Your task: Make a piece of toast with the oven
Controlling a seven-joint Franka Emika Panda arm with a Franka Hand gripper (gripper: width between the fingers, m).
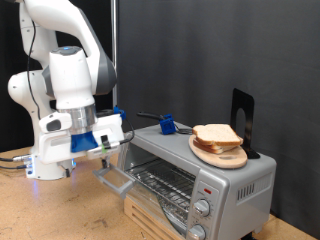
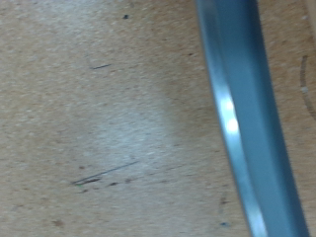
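Note:
The oven (image 1: 225, 185) is a small silver toaster oven on the wooden table, towards the exterior view's right. Its door (image 1: 113, 179) hangs open and the wire rack (image 1: 160, 182) shows inside. Two pale bread slices (image 1: 216, 135) lie stacked on a round wooden board (image 1: 222, 157) on top of the oven; I cannot tell which is the piece of toast. My gripper (image 1: 112, 141), with blue parts, hovers just above the open door's outer edge and holds nothing that I can see. The wrist view shows no fingers, only a shiny grey-blue bar (image 2: 237, 118) crossing the tabletop (image 2: 99, 99).
A blue object with a dark handle (image 1: 167, 125) lies on the oven's top, left of the board. A black stand (image 1: 243, 118) rises behind the bread. Two round knobs (image 1: 203, 209) sit at the oven's front right. A black curtain forms the backdrop.

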